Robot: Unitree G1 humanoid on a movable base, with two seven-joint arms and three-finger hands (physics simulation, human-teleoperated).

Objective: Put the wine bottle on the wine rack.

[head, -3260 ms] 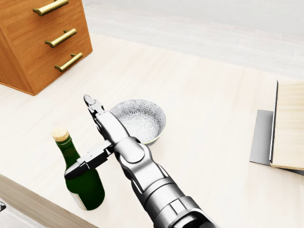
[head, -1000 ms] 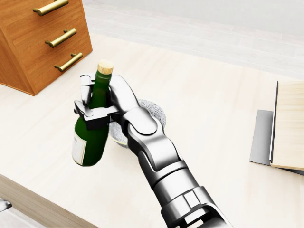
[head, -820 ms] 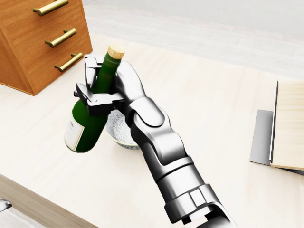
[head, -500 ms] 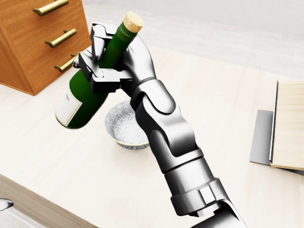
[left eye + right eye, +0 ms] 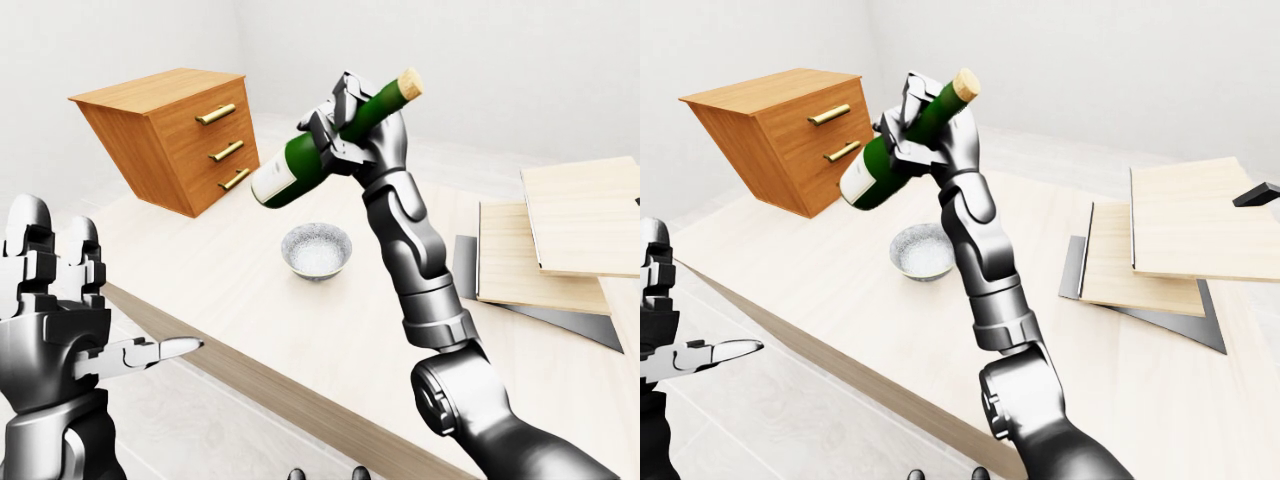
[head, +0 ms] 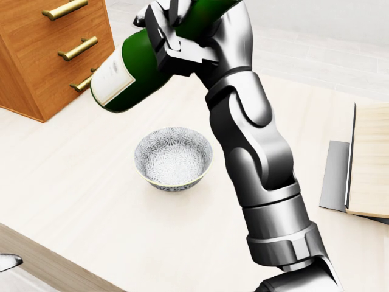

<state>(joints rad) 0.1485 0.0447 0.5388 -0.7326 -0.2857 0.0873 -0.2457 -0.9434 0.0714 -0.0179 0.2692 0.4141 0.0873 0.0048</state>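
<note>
Gripping the wine bottle (image 5: 322, 150) (label unreadable), right hand (image 5: 362, 125) fingers wrap its neck.

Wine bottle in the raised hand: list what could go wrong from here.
1. The wine bottle is tilted well off upright, held high by the right hand round its neck end; the heavy base hangs free and could slip.
2. It hangs above the bowl; a drop could strike it.
3. The wooden drawer chest stands close on the left; a swing that way might hit it.

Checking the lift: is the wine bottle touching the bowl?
Apart. In the left-eye view the wine bottle, gripped by the right hand, hangs tilted well above the bowl, with bare table between them.
</note>
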